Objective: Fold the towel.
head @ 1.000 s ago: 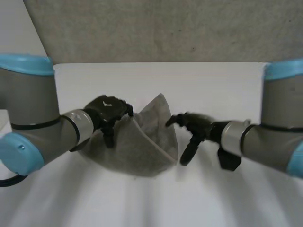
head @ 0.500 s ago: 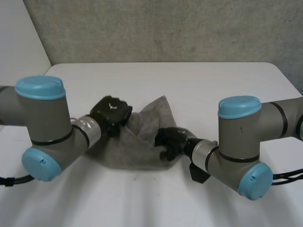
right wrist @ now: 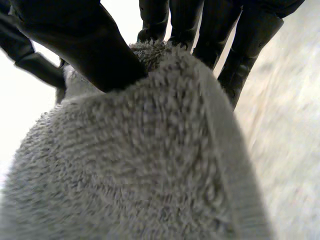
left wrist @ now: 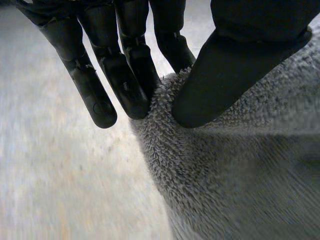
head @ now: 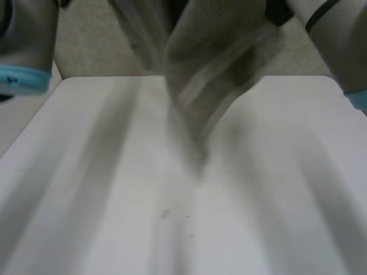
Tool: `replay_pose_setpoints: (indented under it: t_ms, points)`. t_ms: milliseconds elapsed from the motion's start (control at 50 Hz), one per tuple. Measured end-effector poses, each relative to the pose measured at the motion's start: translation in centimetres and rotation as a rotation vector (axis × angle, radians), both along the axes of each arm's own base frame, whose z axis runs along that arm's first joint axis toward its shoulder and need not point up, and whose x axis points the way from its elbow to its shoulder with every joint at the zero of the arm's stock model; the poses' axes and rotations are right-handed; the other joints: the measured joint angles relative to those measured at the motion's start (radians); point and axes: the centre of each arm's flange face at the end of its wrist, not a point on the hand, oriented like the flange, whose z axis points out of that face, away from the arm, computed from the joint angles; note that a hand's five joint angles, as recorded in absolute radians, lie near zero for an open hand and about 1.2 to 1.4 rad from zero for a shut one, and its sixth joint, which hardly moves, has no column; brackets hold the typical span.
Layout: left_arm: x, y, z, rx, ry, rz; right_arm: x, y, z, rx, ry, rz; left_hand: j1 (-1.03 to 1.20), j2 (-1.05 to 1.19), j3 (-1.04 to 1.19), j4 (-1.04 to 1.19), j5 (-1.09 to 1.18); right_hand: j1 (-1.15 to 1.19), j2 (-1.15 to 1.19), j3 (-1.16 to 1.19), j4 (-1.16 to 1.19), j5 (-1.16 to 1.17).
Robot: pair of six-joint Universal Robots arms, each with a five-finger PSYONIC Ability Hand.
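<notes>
The grey towel (head: 212,74) hangs in the air above the white table (head: 86,189), held up at two places and drooping to a point over the table's middle. In the left wrist view my left hand (left wrist: 125,65) pinches a towel (left wrist: 240,165) corner between its thumb and fingers. My right hand (right wrist: 95,45) pinches another part of the towel (right wrist: 140,165) edge the same way, thumb pressed on the pile against the fingers. Both arms (head: 338,40) are raised high.
A grey wall (head: 97,51) runs behind the table's far edge. The table's rounded far corners sit at both sides.
Both hands closed on the towel where it lay on the table and have lifted it high, so it now hangs off the surface.
</notes>
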Motion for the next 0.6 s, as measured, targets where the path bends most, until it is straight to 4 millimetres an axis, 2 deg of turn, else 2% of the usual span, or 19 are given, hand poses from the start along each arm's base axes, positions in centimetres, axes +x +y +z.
replay_pose_setpoints:
  t_ms: [60,80,100,140,160,200,260,320,400,500,560,580,600]
  points:
    - [0.0,-0.3,-4.1,0.140,-0.038,-0.002,0.6,-0.3,-3.4,0.096,0.150,-0.005,0.000,0.000,0.000,0.000,0.000,0.000,0.000,0.000,0.000,0.002]
    - [0.1,-0.3,-6.4,0.210,-0.069,0.000,0.8,-0.4,-5.4,0.143,0.237,-0.012,0.001,0.000,0.000,0.000,0.000,0.000,0.000,0.000,0.000,0.001]
    - [0.2,-0.3,-7.7,0.250,-0.088,0.002,0.9,-0.4,-6.8,0.171,0.298,-0.016,0.001,0.000,0.000,0.000,0.000,0.000,0.000,0.000,0.000,0.001]
    - [0.6,0.3,-12.7,0.394,-0.163,0.008,1.1,-0.2,-11.4,0.258,0.506,-0.022,0.002,0.000,0.000,0.000,0.000,0.000,0.000,0.000,0.000,0.001]
    - [0.7,0.6,-13.8,0.426,-0.180,0.009,1.1,0.0,-12.6,0.278,0.559,-0.020,0.002,0.000,0.000,0.000,0.000,0.000,0.000,0.000,0.000,0.001]
    - [1.3,1.6,-17.7,0.537,-0.241,0.014,0.9,0.8,-16.3,0.341,0.736,0.002,0.002,0.000,0.000,0.000,0.000,0.000,0.000,0.000,0.000,0.001]
    - [2.3,3.5,-22.5,0.681,-0.320,0.018,0.1,2.3,-20.5,0.423,0.941,0.059,0.002,0.001,0.000,0.000,0.000,0.000,0.000,0.000,0.000,0.001]
    - [3.2,5.3,-25.9,0.790,-0.383,0.020,-0.6,3.6,-23.3,0.490,1.054,0.112,0.002,0.001,0.000,0.000,0.000,0.000,0.000,0.000,0.000,0.001]
    - [4.1,7.1,-28.5,0.875,-0.440,0.021,-1.3,4.8,-25.7,0.532,1.097,0.139,0.002,0.001,0.000,0.000,0.000,0.000,0.000,0.000,0.000,0.001]
    - [4.3,7.6,-28.9,0.885,-0.457,0.021,-1.7,4.9,-26.2,0.509,1.037,0.105,0.002,0.001,0.000,0.000,0.000,-0.021,-0.024,-0.024,-0.025,-0.027]
    - [4.2,7.5,-28.5,0.869,-0.453,0.017,-1.9,4.7,-25.9,0.506,0.977,0.077,0.008,0.001,0.000,0.000,0.000,-0.256,-0.277,-0.275,-0.258,-0.270]
    - [4.1,7.4,-28.3,0.861,-0.450,0.016,-2.0,4.6,-25.8,0.508,0.962,0.069,0.009,0.001,0.000,0.000,0.000,-0.389,-0.413,-0.408,-0.389,-0.407]
    - [4.1,7.3,-28.0,0.847,-0.443,0.014,-2.4,4.4,-25.5,0.521,0.928,0.050,0.009,0.001,0.000,0.000,0.000,-0.651,-0.661,-0.648,-0.647,-0.680]
